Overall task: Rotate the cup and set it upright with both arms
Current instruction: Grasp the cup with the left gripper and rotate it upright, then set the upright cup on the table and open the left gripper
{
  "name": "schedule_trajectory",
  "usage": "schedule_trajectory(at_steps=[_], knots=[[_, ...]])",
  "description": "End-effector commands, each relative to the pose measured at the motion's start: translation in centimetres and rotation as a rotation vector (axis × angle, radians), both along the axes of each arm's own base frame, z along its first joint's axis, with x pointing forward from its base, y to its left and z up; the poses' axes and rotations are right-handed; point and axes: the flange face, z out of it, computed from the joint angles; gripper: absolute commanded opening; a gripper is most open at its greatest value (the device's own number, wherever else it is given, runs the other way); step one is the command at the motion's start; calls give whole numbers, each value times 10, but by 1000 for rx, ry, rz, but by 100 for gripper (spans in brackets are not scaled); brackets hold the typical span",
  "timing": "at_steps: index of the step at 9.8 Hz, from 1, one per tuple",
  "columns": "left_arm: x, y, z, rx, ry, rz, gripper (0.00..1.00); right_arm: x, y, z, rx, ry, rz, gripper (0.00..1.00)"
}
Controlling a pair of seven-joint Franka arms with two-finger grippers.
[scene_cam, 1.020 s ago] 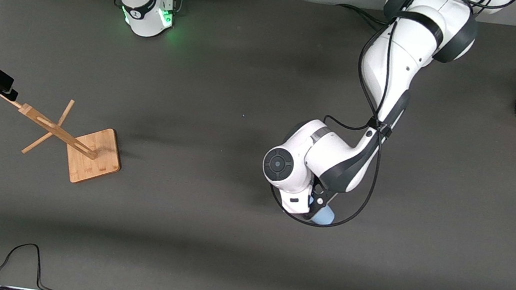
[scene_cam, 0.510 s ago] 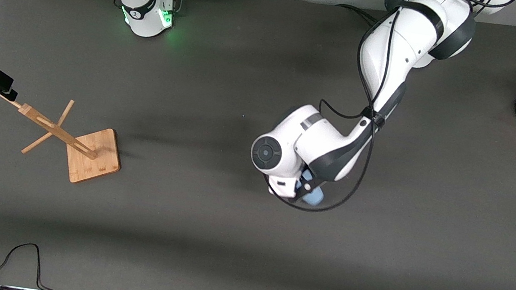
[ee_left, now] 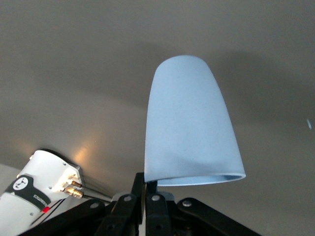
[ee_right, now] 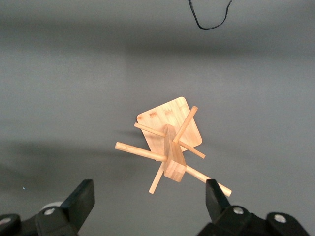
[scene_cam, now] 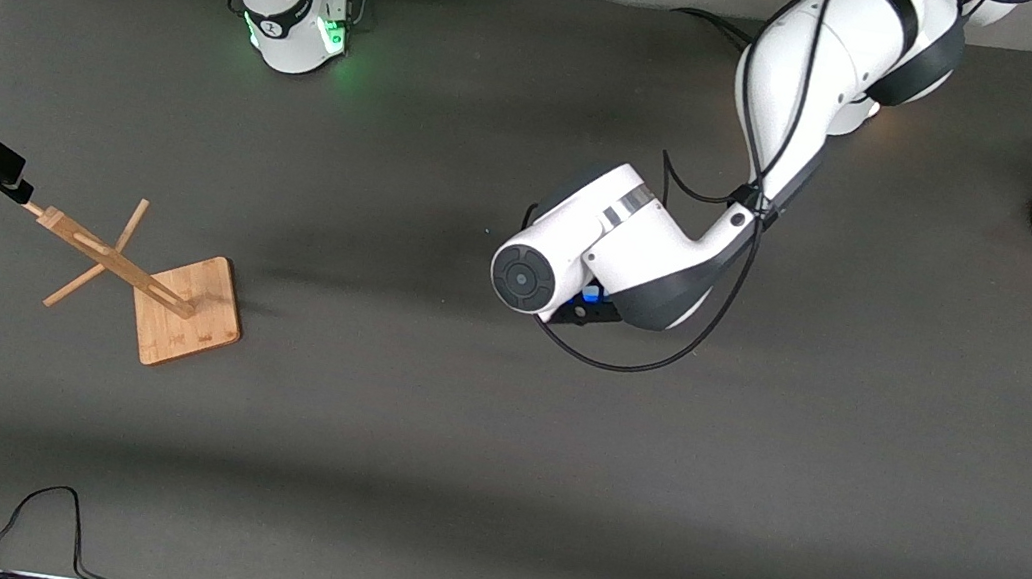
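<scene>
Cup lifted to be turned upright
Left claw [ee_left: 150,196] pinches cup [ee_left: 189,123] rim, mid-worktop [scene_cam: 414,437]; right claw [ee_right: 147,206] waits wide open, empty, above wooden rack [ee_right: 170,142].

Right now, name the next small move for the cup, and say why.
Probably keep turning the cup upright with the left tool, to set it down. The left tool pinches its rim, lifted off the table, while the right tool waits open over the wooden rack.
</scene>
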Motion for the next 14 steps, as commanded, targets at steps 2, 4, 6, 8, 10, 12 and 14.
schedule_trajectory(at_steps=[2,4,6,8,10,12,14], knots=[[17,28,-5,-273,204,-24,0,-1,2,6,-12,-12,-18,100],[13,19,-41,-283,208,-3,0,-1,2,5,-9,-13,-18,100],[2,10,-68,-286,199,7,0,0,2,4,-12,-12,-18,100],[-15,-8,-90,-256,214,-6,0,2,2,0,-9,-6,-18,100],[-13,-6,-93,-246,215,2,66,3,2,0,-9,-6,-18,100],[-7,-2,-92,-228,197,26,91,3,2,-2,-9,-3,-16,100],[-1,2,-76,-233,181,32,97,3,2,-2,-9,-5,-16,100]])
